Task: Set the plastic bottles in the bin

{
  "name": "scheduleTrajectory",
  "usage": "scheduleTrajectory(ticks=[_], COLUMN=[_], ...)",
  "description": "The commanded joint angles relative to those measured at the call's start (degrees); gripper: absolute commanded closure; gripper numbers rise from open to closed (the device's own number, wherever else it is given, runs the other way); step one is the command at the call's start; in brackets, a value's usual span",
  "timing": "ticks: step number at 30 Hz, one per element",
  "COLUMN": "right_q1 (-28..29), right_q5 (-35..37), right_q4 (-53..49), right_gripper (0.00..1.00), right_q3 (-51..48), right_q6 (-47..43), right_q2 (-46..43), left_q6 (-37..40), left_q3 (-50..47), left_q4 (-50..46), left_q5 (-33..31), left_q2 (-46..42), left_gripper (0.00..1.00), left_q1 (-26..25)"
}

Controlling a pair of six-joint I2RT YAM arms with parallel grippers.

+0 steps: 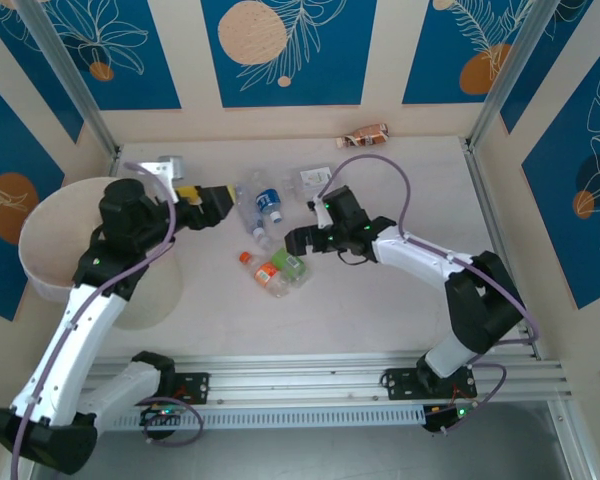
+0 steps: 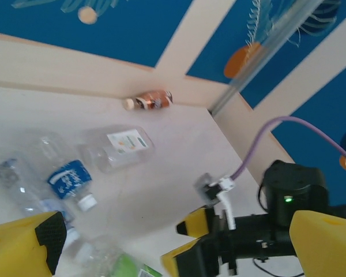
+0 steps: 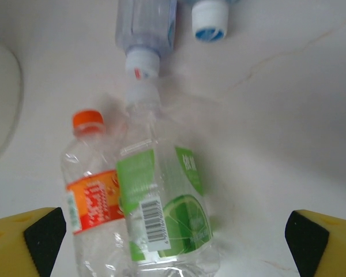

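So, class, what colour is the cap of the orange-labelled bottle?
Orange. The cap shows best in the right wrist view.

Bright, even overhead light leaves only faint, soft shadows beside the plastic bottles (image 3: 161, 213) on the pale, washed-out table (image 3: 277, 144), with slight blur towards the upper edge.

Robot lab test cell. Pale bench (image 1: 380, 320) boxed in on three sides by wall panels (image 1: 288, 50): blue, printed leaves and orange discs, cream strips between. Bare aluminium posts (image 1: 68, 75) at rear corners. Slotted aluminium rail (image 1: 310, 385) along near edge, with left arm (image 1: 80, 320) and right arm (image 1: 420, 258) bolted to it. Purple cables (image 1: 385, 160) loop in open. Green status lights on arm joints. Plastic bottles (image 1: 268, 203) strewn loose on bench.
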Motion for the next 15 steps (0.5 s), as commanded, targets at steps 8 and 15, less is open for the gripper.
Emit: scheduleTrajectory(ticks=[8,15], right_q1=[5.42,6.93], right_q5=[5.72,10.48], right_q4=[-3.87,-5.7], right_gripper=[0.04,0.09], right_q3=[2.88,5.09], right_q6=[-7.09,-7.31], right_q2=[8.38,12.47], left_q6=[0.98,1.27], left_q3=[-0.38,-1.41], left_q4=[3.6,3.74], left_q5=[-5.29,-6.84], left_q2=[4.15,3.93], left_gripper=[0.0,0.0], left_q1=[-2.28,-2.3])
